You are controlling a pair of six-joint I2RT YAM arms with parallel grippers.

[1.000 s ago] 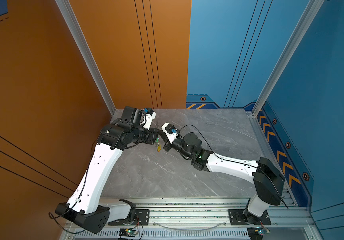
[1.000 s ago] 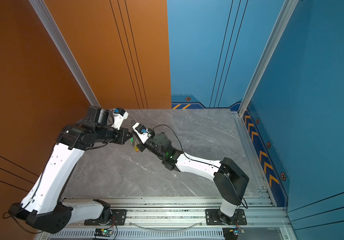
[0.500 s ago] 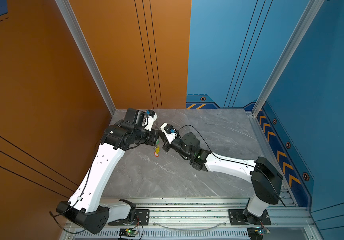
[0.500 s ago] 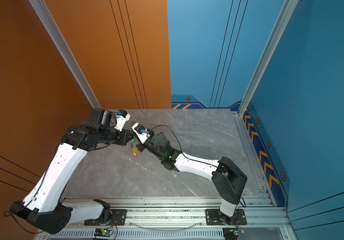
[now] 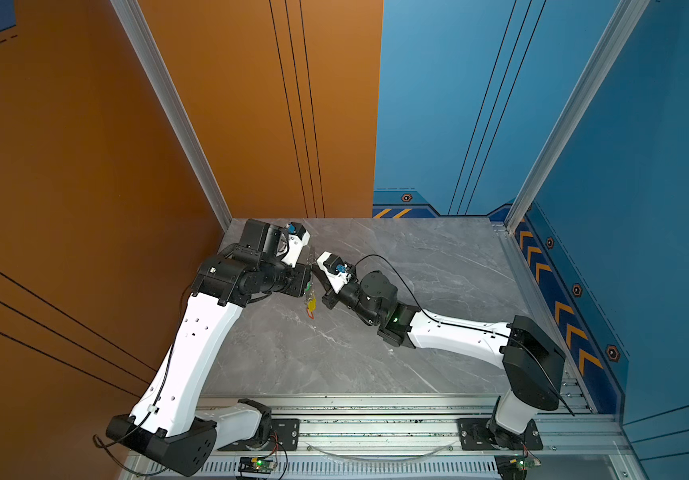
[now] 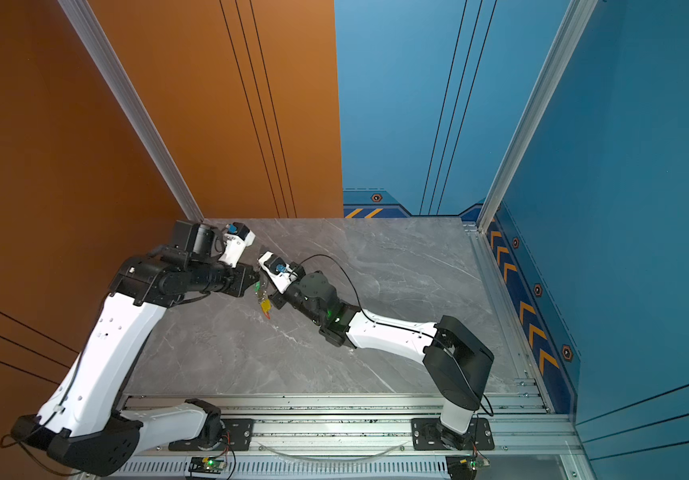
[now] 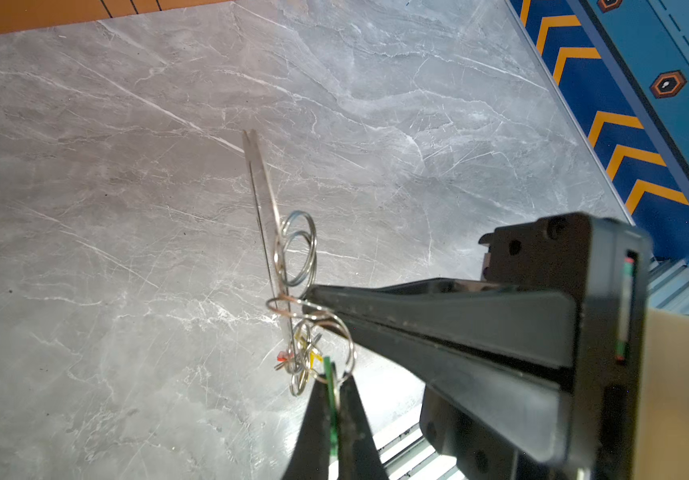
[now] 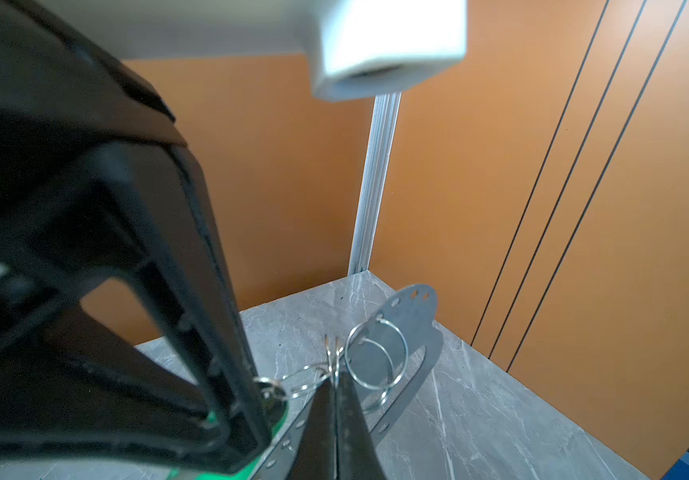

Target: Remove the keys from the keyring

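**Top views.** A stereo pair is set high above the rail (image 5: 376, 411) side and tilted steeply down. The table (image 5: 334, 353), left arm (image 5: 197, 332) and right arm (image 5: 459, 334) are seen from afar, low in the frame, and walls fill the upper half. Nearly the whole field is shared.

**Left wrist view.** It is directed along the left gripper (image 7: 331, 378), across the table toward the blue wall (image 7: 667, 50), at close range.

**Right wrist view.** It is directed along the right gripper (image 8: 335, 384), toward the orange wall (image 8: 501, 166), at close range.

**Shared by both wrist views.** The keyring (image 7: 261, 183) is seen edge-on from the left wrist. From the right wrist the keyring (image 8: 409, 328) is seen broadside.
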